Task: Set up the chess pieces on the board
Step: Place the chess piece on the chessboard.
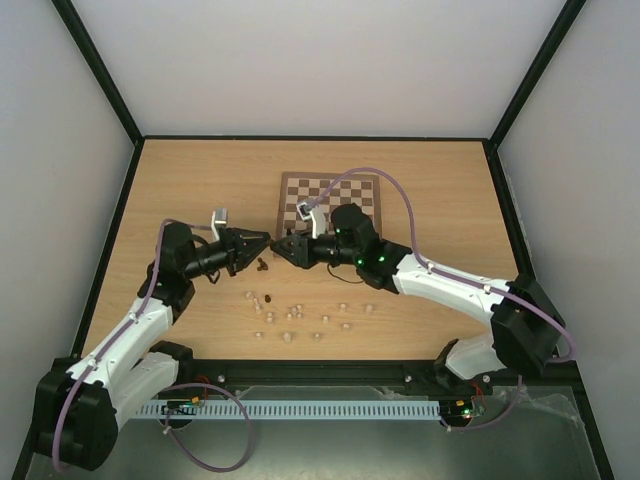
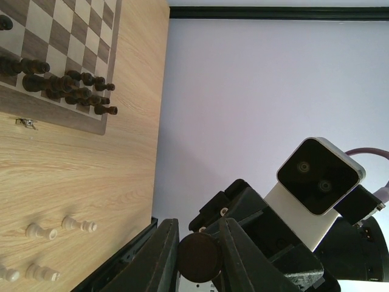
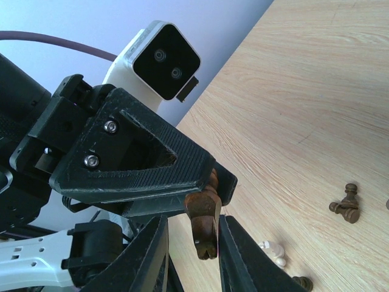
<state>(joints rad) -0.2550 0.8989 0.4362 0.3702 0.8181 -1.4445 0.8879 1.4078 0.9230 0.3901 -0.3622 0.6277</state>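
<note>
Our left gripper (image 1: 262, 241) is clamped on a dark piece (image 3: 204, 220). It pinches the piece by one end, so the rest juts past the fingertips where another hand can take it. Our right gripper (image 1: 288, 247) meets it nose to nose above the table (image 1: 450, 190), jaws drawn narrow to either side of the jutting part. One finger lies at the piece and a sliver of gap shows at the other, so we cannot tell whether that grip has bitten.

We read this as a hand-over in mid-air. The piece lies crosswise rather than upright, and passing it should give us a better hold for standing it on a square. The board (image 1: 330, 176) also lies just beyond the grippers, on the right arm's side.

On the board, dark men (image 2: 67, 85) crowd the rows along one edge, so we judge that side well advanced. Two dark strays (image 1: 262, 265) lie on the table just beneath the grippers. The pale pieces (image 1: 290, 315) are scattered nearer our bases, and we see none on the board.

The left should let go only once the right holds firm, or the piece may drop among the strays.
</note>
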